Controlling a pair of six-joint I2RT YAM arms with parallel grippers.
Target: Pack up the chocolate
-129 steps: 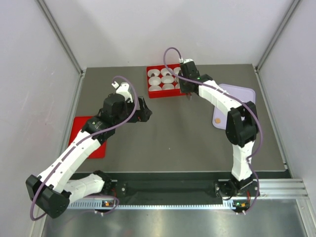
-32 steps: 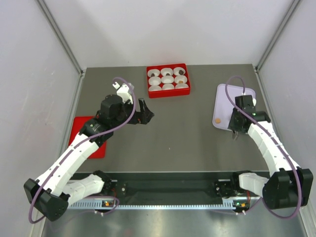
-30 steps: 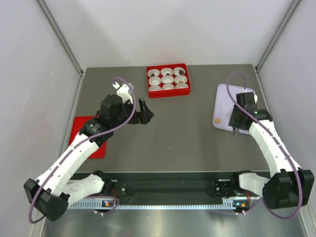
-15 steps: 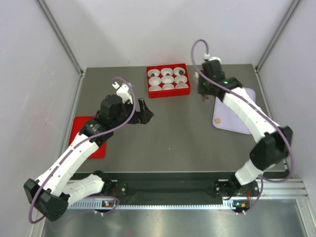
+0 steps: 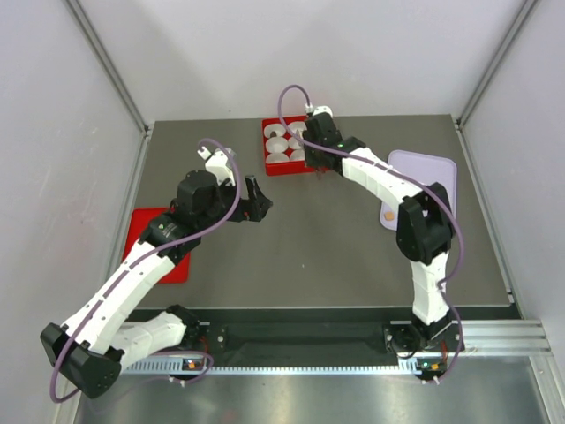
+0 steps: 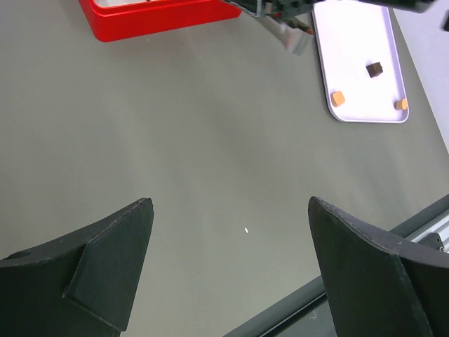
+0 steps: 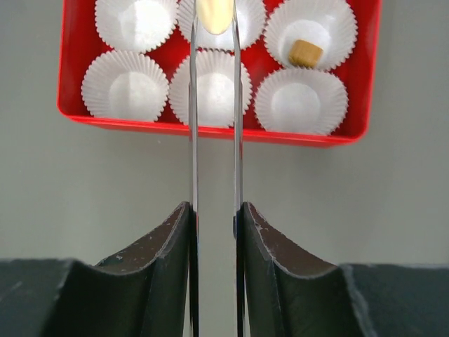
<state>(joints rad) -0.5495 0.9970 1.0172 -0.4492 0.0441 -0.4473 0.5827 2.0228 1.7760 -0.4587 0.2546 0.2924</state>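
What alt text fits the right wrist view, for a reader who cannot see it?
The right gripper pinches a tan chocolate above a red tray of white paper cups; one cup holds another tan piece.

Red box (image 7: 70,63) w/ white fluted cups (image 7: 126,84), tan chocolate (image 7: 305,53), lilac tray (image 6: 358,42), grey table (image 7: 105,175).

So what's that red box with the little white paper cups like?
A shallow red tray, plastic-looking, lies flat on the grey table. White fluted paper cups fill it side by side. Up close, one cup holds a tan chocolate; the others seen look empty. The right tool hangs above it, pinching a pale chocolate.
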